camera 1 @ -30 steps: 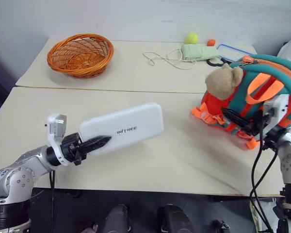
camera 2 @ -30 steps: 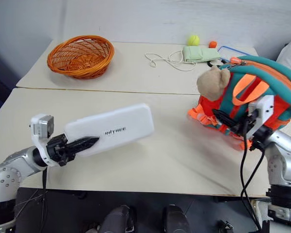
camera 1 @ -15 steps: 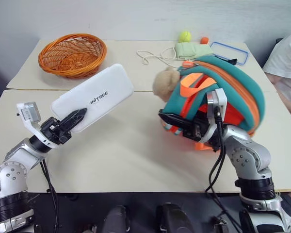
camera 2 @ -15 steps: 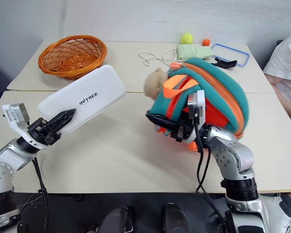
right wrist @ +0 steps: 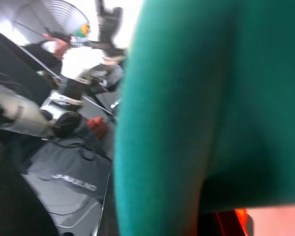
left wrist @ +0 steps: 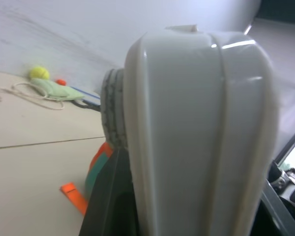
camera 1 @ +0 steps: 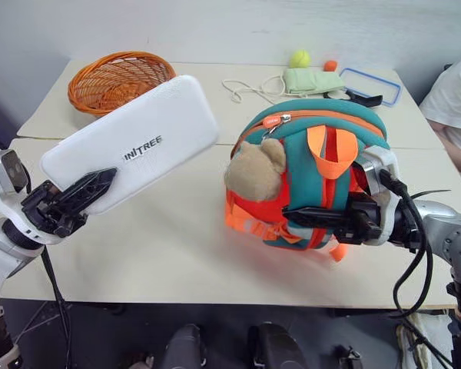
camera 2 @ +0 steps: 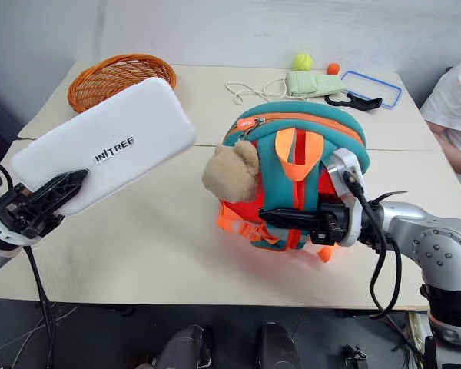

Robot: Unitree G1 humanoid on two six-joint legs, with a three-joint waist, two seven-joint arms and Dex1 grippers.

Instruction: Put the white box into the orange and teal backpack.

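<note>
My left gripper (camera 1: 88, 188) is shut on the lower end of the white box (camera 1: 131, 146). It holds the box tilted above the near table's left side, with the dark lettering facing up. The box's edge looms close in the left wrist view (left wrist: 196, 123). The orange and teal backpack (camera 1: 315, 131) stands upright at the middle right of the near table. Its tan plush bear (camera 1: 253, 173) faces the box. My right gripper (camera 1: 296, 217) reaches in from the right and is shut on the backpack's front. Teal fabric (right wrist: 196, 98) lies right up against the right wrist camera.
On the far table are an orange wicker basket (camera 1: 115, 77), a white cord (camera 1: 250, 88), a green pouch (camera 1: 313, 80), a tennis ball (camera 1: 299, 58), a blue-rimmed lid (camera 1: 373, 83) and a black item (camera 1: 365, 98). A person's white sleeve (camera 1: 453, 92) is at the right edge.
My right gripper has closed on the backpack, pulled it left towards the table's middle and stood it upright. My left gripper has raised the white box. The camera view has barely shifted.
</note>
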